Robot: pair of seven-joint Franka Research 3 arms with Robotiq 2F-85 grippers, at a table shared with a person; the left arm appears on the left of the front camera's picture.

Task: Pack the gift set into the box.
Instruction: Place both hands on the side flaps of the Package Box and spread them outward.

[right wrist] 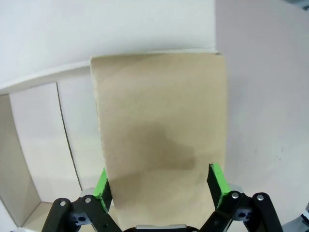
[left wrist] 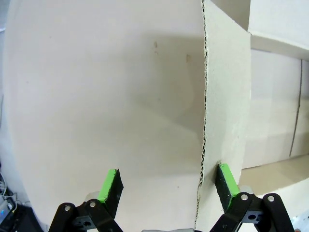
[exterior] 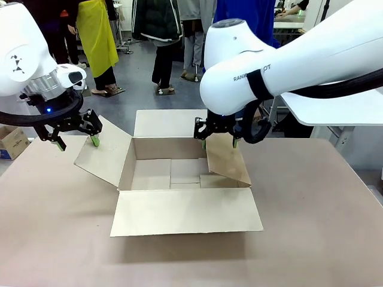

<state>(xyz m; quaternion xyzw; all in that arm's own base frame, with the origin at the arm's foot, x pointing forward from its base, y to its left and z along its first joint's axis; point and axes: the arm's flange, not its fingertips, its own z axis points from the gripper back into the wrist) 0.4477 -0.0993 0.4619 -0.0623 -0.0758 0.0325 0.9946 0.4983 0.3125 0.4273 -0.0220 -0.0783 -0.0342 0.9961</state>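
Front view: both open. Left gripper (exterior: 78,143) straddles left flap (exterior: 105,156), right gripper (exterior: 219,143) right flap (exterior: 228,162) of the box (exterior: 185,212); I reckon it keeps mouth clear for packing.

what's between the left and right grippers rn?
The open box: its left flap, floor and right flap fill the stretch from the left gripper to the right gripper, seen in the front view.

A small printed box (exterior: 12,142) sits just left of the left pincer (exterior: 78,143). The tan worktop (exterior: 311,227) spreads under it. Far behind it, people (exterior: 161,42) stand on a grey floor (exterior: 134,78).
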